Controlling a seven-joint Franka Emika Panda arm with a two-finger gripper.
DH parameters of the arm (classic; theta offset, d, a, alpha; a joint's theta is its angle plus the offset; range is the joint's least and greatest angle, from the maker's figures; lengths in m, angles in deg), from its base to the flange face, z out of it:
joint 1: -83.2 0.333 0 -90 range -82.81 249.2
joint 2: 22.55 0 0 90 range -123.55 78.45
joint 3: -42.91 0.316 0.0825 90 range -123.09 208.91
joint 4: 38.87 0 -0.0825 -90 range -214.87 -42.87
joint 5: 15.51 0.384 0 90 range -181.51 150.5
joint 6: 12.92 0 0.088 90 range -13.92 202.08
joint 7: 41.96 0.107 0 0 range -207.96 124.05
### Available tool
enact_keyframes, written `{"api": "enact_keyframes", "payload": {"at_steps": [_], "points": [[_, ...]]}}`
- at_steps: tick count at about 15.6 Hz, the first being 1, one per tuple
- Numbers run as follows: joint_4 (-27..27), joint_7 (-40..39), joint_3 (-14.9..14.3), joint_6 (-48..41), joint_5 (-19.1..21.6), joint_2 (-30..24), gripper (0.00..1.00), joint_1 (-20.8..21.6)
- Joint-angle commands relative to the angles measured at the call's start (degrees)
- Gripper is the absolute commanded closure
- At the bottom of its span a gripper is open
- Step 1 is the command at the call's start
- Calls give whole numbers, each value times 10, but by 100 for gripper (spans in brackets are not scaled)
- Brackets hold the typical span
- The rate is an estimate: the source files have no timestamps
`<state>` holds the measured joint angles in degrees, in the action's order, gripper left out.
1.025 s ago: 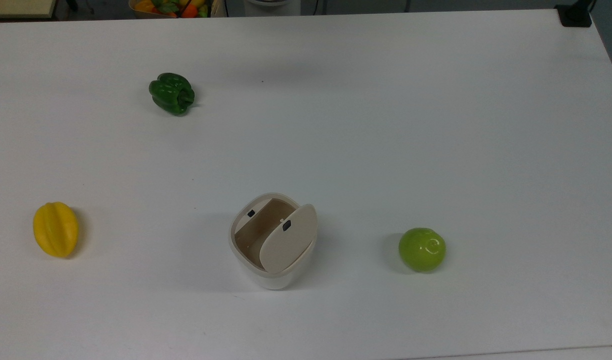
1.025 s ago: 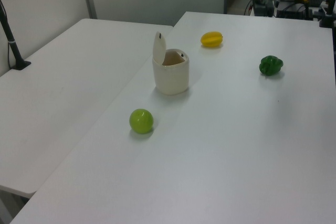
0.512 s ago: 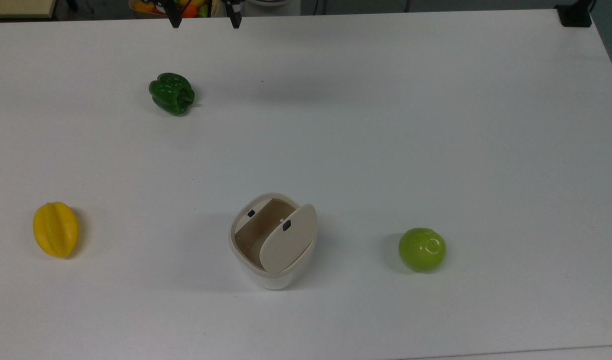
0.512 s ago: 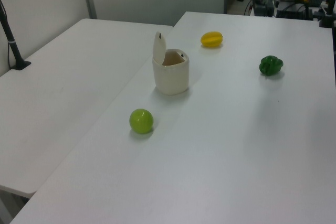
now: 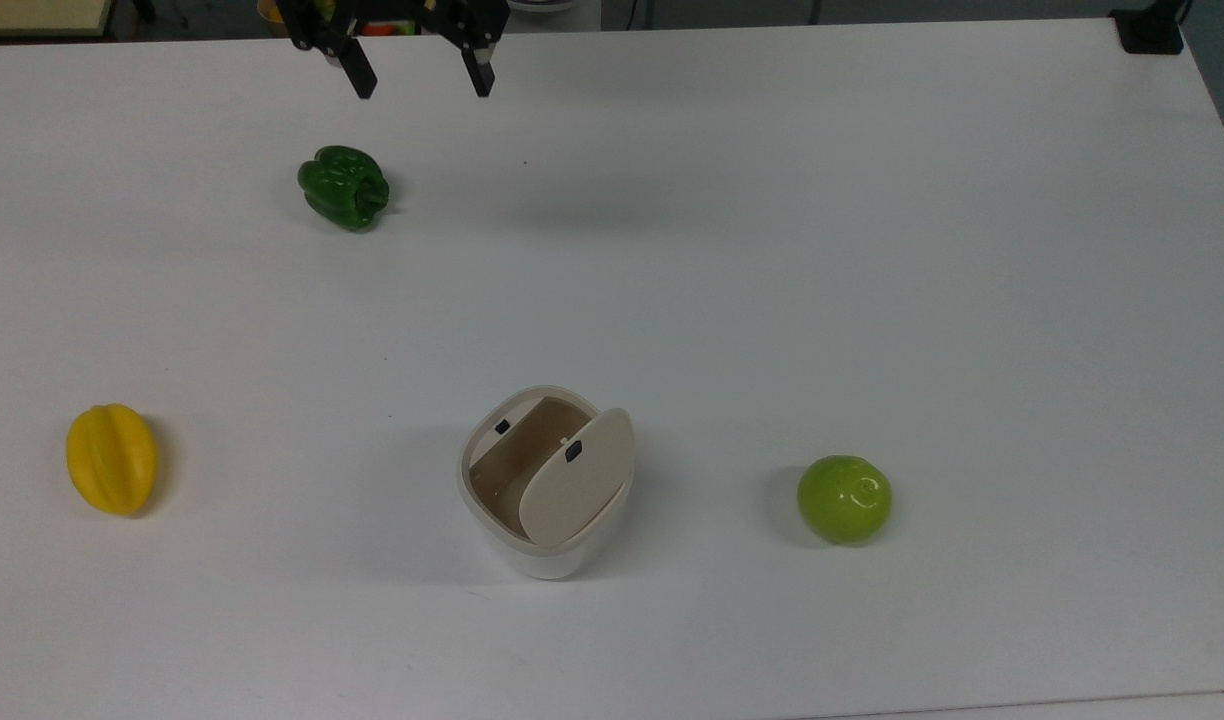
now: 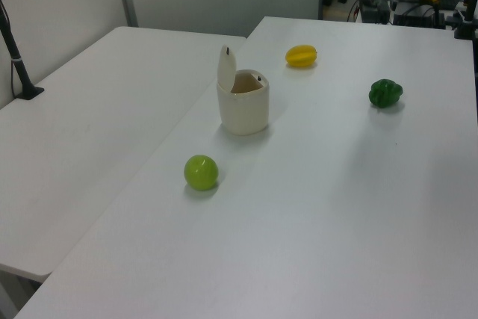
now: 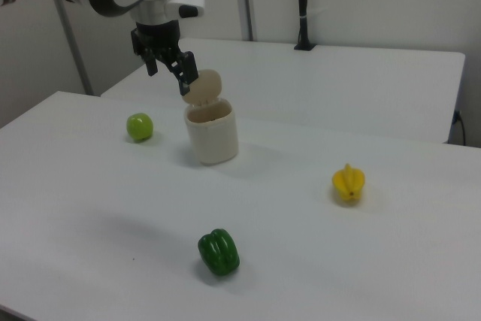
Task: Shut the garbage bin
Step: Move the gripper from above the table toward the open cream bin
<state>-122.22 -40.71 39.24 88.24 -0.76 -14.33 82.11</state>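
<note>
The hand (image 5: 420, 85) hangs above the white counter (image 5: 822, 250) at the top view's upper edge, its two black fingers (image 5: 361, 80) spread wide with nothing between them. The garbage bin (image 5: 544, 482) stands upright well below the hand in the top view and a little to the top view's right of it, its long axis vertical and its mouth facing up. Its beige lid (image 5: 578, 490) is raised on the hinge at the side toward the top view's lower right, so the opening shows toward the top view's upper left (a small black button (image 5: 573, 451) sits on the lid's inner face). In the right view the hand (image 7: 170, 73) appears in front of the standing lid (image 7: 204, 86), high above the counter. A green pepper (image 5: 344, 186) lies nearest the hand, just below it in the top view; a yellow starfruit (image 5: 111, 458) is far down toward the top view's left, and a green apple (image 5: 844, 498) far down toward the top view's right, beyond the bin. No writing or brand can be read on the bin.
</note>
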Motion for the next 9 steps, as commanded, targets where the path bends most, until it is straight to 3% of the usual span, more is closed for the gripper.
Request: {"api": "enact_keyframes", "payload": {"at_steps": [1, 4, 5, 6, 9], "points": [[0, -30, -4, 31, 33, 6, 0, 6], [0, -69, -4, 33, 37, 6, 3, 5], [0, -79, -3, 33, 37, 6, 21, 5], [0, -78, -4, 33, 41, 6, 60, 5], [0, -77, -4, 34, 56, 7, 91, 5]]}}
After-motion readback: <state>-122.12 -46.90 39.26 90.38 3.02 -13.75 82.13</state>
